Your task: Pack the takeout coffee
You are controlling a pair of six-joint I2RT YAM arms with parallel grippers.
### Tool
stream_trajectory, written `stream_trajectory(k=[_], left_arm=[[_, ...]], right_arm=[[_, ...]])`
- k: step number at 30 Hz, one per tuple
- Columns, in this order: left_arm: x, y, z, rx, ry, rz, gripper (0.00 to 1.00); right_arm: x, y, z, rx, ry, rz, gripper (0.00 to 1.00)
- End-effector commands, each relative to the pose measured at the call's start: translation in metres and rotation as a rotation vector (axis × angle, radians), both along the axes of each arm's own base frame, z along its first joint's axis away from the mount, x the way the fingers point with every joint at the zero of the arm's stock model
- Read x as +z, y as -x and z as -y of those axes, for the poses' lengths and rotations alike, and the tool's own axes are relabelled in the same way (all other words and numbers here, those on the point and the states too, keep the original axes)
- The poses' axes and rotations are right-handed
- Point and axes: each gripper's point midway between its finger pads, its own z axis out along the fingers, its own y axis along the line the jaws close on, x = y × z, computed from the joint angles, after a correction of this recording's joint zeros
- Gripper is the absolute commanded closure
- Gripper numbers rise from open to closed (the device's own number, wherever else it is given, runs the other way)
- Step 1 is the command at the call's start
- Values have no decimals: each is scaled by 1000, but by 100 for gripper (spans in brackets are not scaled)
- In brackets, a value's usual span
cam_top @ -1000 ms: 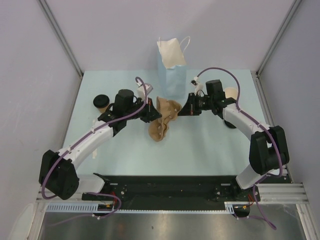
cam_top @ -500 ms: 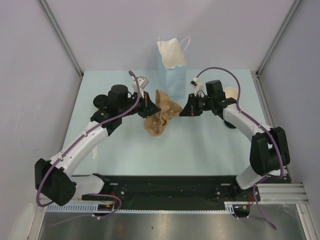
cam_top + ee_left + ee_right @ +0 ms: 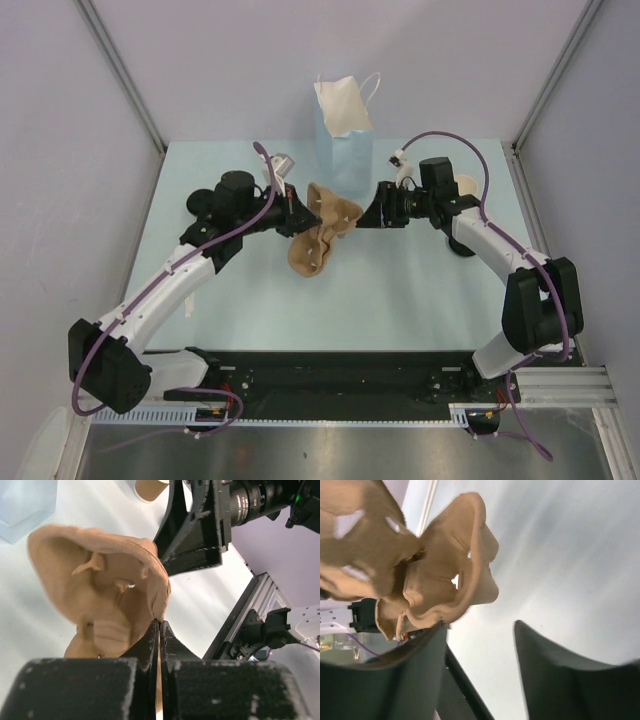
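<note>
The brown moulded-pulp carrier (image 3: 318, 240) hangs tilted above the table's middle, pinched at one rim by my left gripper (image 3: 300, 213). In the left wrist view that gripper (image 3: 159, 622) is shut on the carrier (image 3: 100, 580) edge. My right gripper (image 3: 368, 213) stands open just right of it. In the right wrist view, one finger of this gripper (image 3: 480, 625) sits under the carrier (image 3: 440, 575) rim with nothing between the jaws. A tan takeout cup (image 3: 466, 184) peeks from behind the right arm and also shows as a tan cup (image 3: 149, 488) in the left wrist view. A black-lidded cup (image 3: 198, 207) is mostly hidden behind the left wrist.
The tall light-blue paper bag (image 3: 342, 140) with white handles stands upright at the back centre, right behind the carrier and both grippers. Grey walls close in the table (image 3: 400, 300) on three sides.
My right gripper has opened and let go of the carrier. The left arm rose a little with the carrier, which now hangs from the left gripper alone.
</note>
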Motion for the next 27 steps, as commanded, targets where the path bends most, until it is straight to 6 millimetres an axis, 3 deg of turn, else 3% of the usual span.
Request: stream_trajectory(k=[1, 7, 12, 20, 23, 25, 26, 27], left_arm=[[14, -13, 8, 20, 91, -6, 100], [12, -33, 9, 96, 103, -24, 100], [2, -45, 9, 132, 81, -54, 100], [-24, -43, 10, 126, 58, -124, 100], [-41, -35, 8, 50, -3, -136, 99], [-46, -28, 6, -48, -73, -91, 82], [-60, -13, 2, -106, -129, -138, 65], [-61, -3, 3, -177, -157, -133, 61]], right_arm=[[17, 4, -9, 27, -78, -2, 28], [23, 18, -15, 66, -125, -74, 8], [31, 25, -16, 77, -148, -94, 0], [14, 15, -2, 40, -101, -99, 1], [3, 14, 2, 43, -63, -90, 6], [-1, 16, 6, 37, -27, -81, 7], [-2, 17, 8, 42, -14, -73, 7], [-7, 23, 12, 60, 12, -70, 6]])
